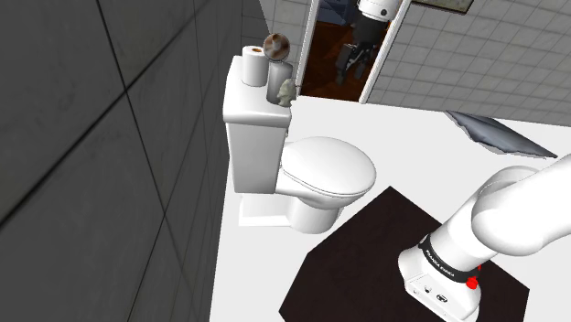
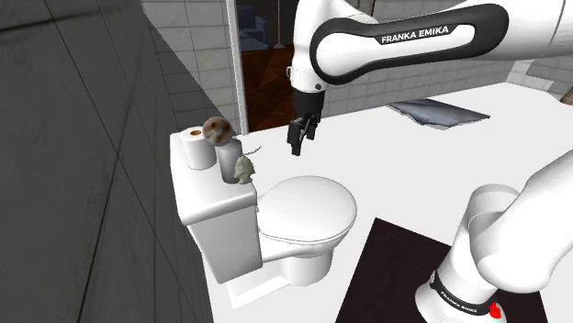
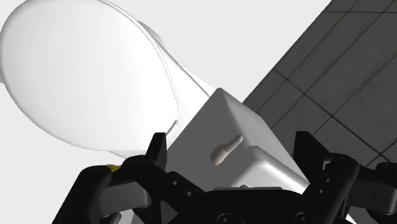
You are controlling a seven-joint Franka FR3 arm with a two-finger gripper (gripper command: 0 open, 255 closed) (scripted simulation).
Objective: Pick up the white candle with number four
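A small pale grey candle stands on the toilet tank lid, at the end nearest the bowl. Its shape is lumpy and I cannot read a number on it. My gripper hangs in the air above the floor beyond the toilet, off to the second exterior view's right of the candle and higher than it. In the wrist view the two fingers stand apart with nothing between them, over the tank's side and flush handle.
Beside the candle on the tank stand a grey cylinder topped with a brown ball and a toilet roll. The toilet lid is down. A dark tiled wall runs behind; an open doorway lies beyond.
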